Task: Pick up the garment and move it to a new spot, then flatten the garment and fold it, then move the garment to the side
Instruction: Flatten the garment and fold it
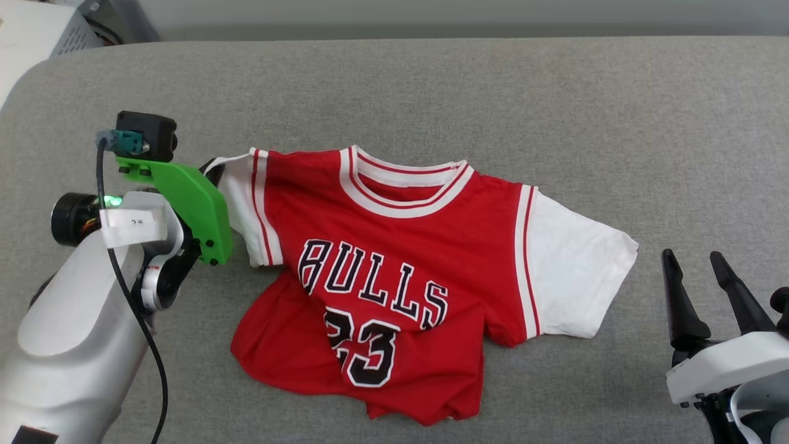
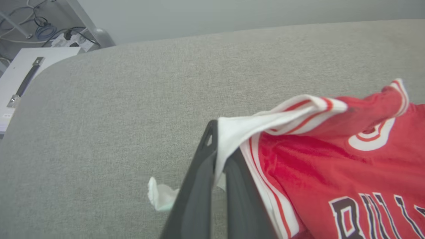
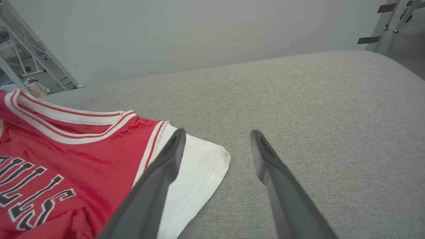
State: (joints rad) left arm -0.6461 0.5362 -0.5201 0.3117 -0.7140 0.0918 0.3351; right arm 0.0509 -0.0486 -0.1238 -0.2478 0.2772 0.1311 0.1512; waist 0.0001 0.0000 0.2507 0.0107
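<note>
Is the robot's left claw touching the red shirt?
Touching. In the left wrist view the left gripper is shut on the white sleeve of the garment, with cloth pinched inside.

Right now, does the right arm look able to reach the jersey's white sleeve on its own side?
Probably yes. The right gripper stands open just beside that white sleeve, with bare grey surface between them and nothing lying on top of the sleeve.

Head view: green bracket (image 1: 191,203) hides left pincer (image 2: 219,149) tips (garment (image 1: 394,271) edge too); wrist views crop garment lettering.
</note>
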